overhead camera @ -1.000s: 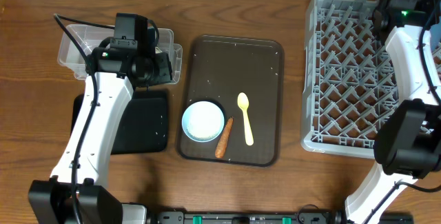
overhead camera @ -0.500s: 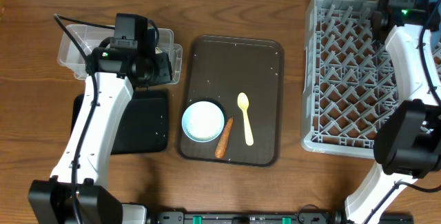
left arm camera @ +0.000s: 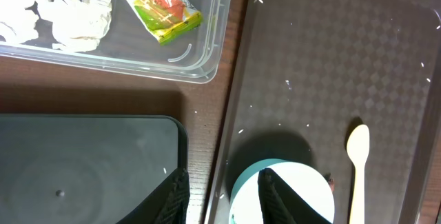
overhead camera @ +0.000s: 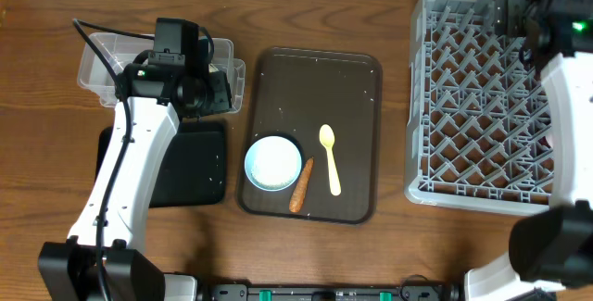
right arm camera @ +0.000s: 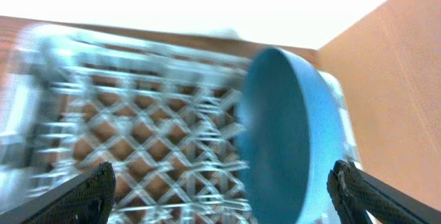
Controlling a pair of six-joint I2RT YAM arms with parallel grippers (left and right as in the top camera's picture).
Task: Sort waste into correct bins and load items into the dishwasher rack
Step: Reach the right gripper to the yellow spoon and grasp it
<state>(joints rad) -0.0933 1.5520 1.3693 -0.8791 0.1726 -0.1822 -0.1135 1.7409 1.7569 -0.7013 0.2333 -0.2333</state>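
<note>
Bowl, carrot and spoon lie side by side at the near end of the brown tray on the tabletop. Farther back, the left pincer hangs parted and empty by the clear tub, which holds tissue and a wrapper. The right pincer, wide and empty, faces the blue bowl standing upright in the rack.

A dark brown serving tray lies flat on the wooden table.
</note>
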